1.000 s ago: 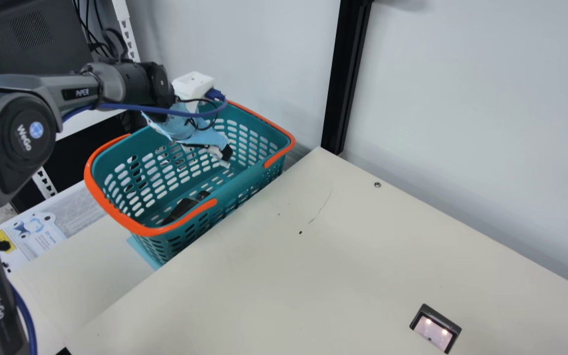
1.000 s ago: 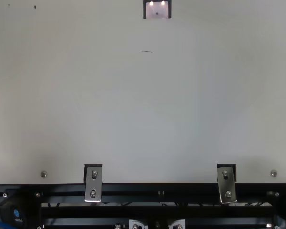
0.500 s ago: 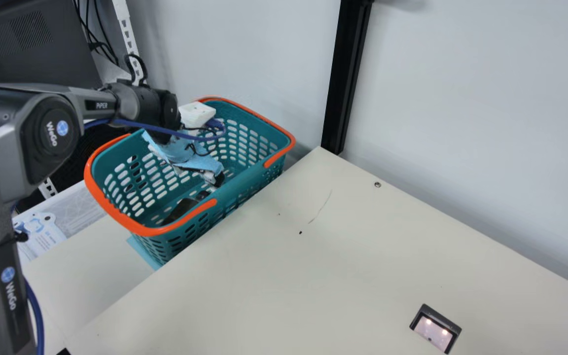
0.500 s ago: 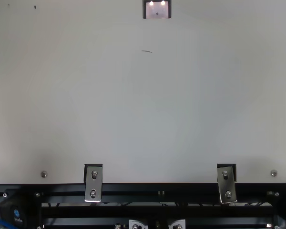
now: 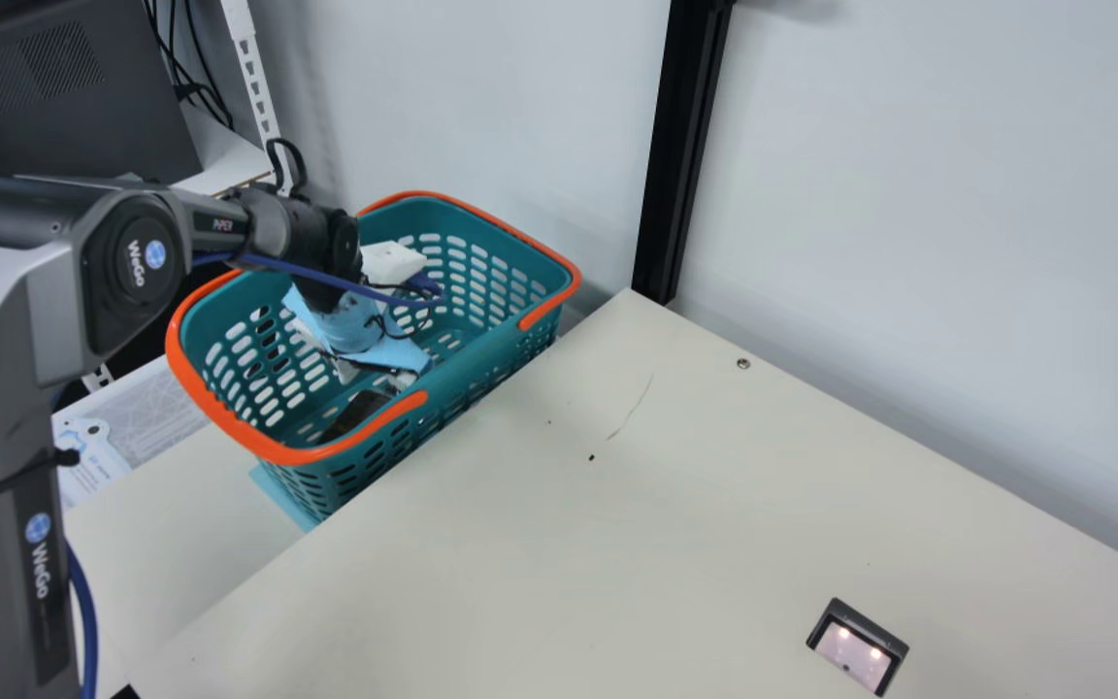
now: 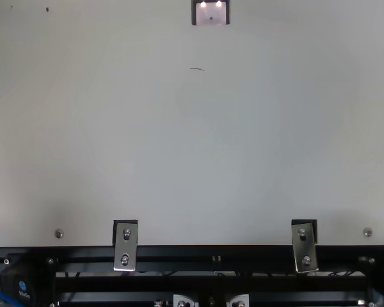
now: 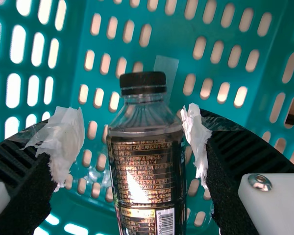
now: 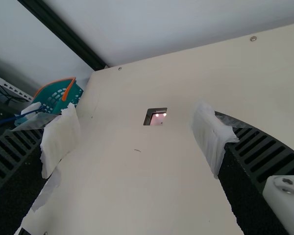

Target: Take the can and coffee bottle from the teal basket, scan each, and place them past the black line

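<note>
Coffee bottle (image 7: 147,181) lying lengthwise in teal basket (image 5: 481,325), cap (image 7: 142,82) toward far end

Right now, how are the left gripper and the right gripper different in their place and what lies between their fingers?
The left gripper is down in the teal basket, but the right gripper is over the table. The left gripper has the coffee bottle between its fingers; the right gripper holds nothing. Both are open.

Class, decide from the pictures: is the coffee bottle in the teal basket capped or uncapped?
Capped. In the left wrist view, a black cap covers the mouth of the coffee bottle.
</note>
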